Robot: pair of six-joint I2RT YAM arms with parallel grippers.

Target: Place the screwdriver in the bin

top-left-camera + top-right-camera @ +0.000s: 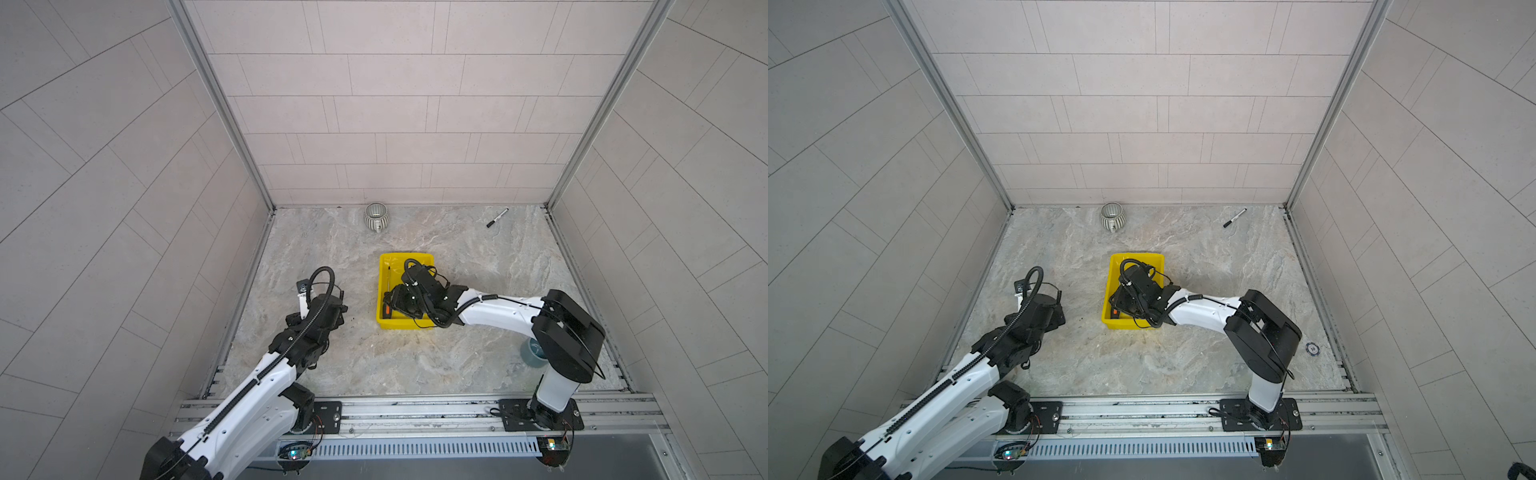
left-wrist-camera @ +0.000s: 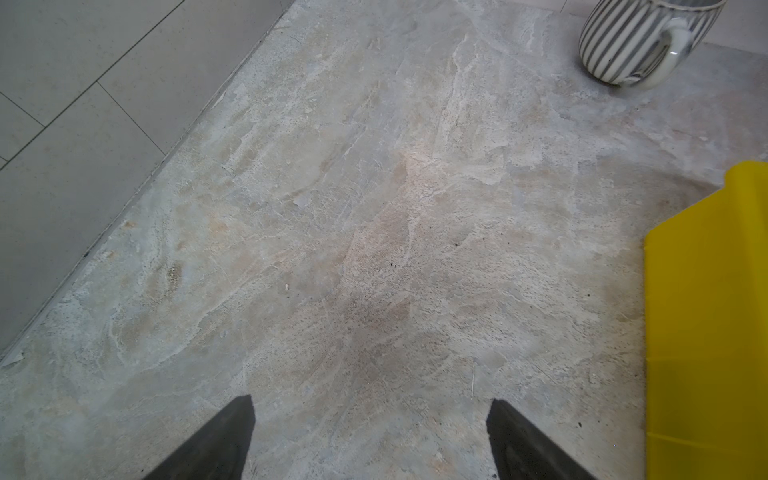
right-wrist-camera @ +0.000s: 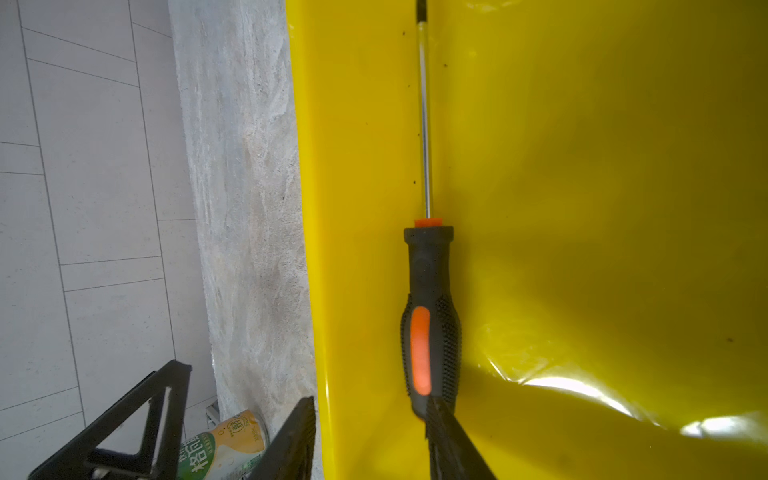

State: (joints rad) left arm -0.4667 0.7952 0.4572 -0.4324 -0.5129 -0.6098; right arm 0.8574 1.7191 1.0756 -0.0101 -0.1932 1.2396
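The yellow bin (image 1: 407,254) (image 1: 1136,255) sits mid-table. Inside it lies the screwdriver (image 3: 430,316), flat on the bin floor along the left wall, with its black and orange handle toward the front and its shaft (image 1: 388,282) pointing to the back. My right gripper (image 3: 371,401) hangs low over the bin's front-left corner (image 1: 392,305). Its jaws are open: one fingertip is beyond the bin wall, the other at the handle's end. My left gripper (image 2: 372,401) stands open over bare table left of the bin (image 2: 706,311), holding nothing.
A grey striped mug (image 1: 375,216) (image 2: 640,41) stands at the back wall. A black marker (image 1: 497,217) lies at the back right. A blue-grey cup (image 1: 531,352) is partly hidden behind my right arm. A drink can (image 3: 224,444) lies on the table beside the bin.
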